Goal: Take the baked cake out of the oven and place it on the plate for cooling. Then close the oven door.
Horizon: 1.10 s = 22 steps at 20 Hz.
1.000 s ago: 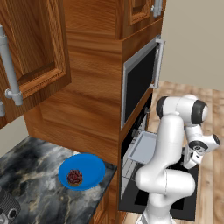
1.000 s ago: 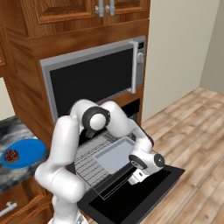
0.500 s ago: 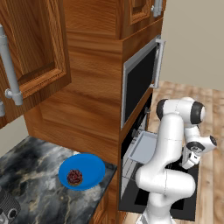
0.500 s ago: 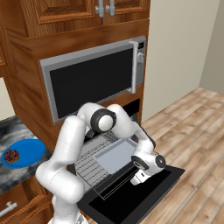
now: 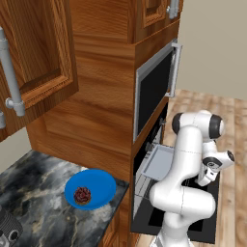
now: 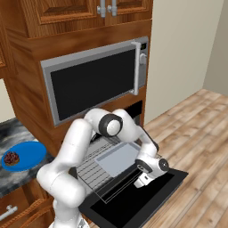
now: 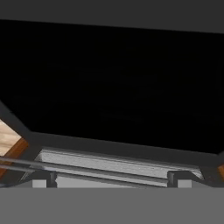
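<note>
The baked cake [image 5: 82,195] [image 6: 11,157] lies on the blue plate [image 5: 100,184] [image 6: 31,151] on the counter left of the oven [image 5: 147,159]. The oven door [image 6: 133,205] [image 5: 200,226] hangs fully open, flat and low. My gripper [image 6: 141,181] [image 5: 204,181] points down just above the door's outer part, open and holding nothing. In the hand view the door's black glass [image 7: 113,78] is close, and the wire rack's front rods run across the bottom, seen between my open fingers.
A grey tray [image 6: 116,158] [image 5: 157,161] on a wire rack [image 6: 91,171] sticks out of the oven over the door. The silver-framed microwave [image 6: 98,82] sits above. Wooden floor [image 6: 200,133] lies to the right, marble counter [image 5: 34,193] to the left.
The arm's elbow has swung a little to the right and the hand has shifted slightly over the open door. The jaws stay open; cake and plate have not moved.
</note>
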### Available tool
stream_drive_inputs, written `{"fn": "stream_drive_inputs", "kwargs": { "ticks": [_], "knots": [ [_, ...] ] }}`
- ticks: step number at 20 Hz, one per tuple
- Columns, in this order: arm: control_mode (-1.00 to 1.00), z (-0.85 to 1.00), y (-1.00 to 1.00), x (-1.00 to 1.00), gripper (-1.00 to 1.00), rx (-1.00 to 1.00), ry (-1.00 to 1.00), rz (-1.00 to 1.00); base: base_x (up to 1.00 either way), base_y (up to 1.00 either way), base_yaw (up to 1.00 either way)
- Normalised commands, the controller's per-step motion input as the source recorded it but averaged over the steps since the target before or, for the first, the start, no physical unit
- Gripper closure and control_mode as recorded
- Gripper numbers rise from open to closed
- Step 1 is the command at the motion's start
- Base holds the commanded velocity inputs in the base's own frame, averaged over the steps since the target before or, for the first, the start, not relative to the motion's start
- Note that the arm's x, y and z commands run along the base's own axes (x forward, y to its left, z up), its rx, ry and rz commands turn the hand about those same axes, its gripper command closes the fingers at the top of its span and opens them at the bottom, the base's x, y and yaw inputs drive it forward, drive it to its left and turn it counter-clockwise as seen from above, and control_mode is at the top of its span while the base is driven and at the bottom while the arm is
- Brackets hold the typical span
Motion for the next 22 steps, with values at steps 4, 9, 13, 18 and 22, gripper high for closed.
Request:
{"fn": "stream_drive_inputs", "kwargs": {
  "ticks": [4, 9, 13, 18, 22],
  "knots": [
    [-1.0, -0.27, -0.06, 0.21, -1.0, 0.0, 0.0, 0.0, 0.0, 0.0, 0.0],
    [-1.0, -0.27, -0.07, 0.21, -1.0, 0.0, 0.01, 0.0, 0.0, 0.0, 0.0],
    [-1.0, -0.27, -0.07, 0.2, -1.0, 0.0, 0.0, 0.0, 0.0, 0.0, 0.0],
    [-1.0, -0.26, -0.1, 0.2, -1.0, 0.0, 0.01, 0.0, 0.0, 0.0, 0.0],
    [-1.0, -0.27, -0.12, 0.18, -1.0, 0.0, 0.02, 0.0, 0.0, 0.0, 0.0]
  ]
}}
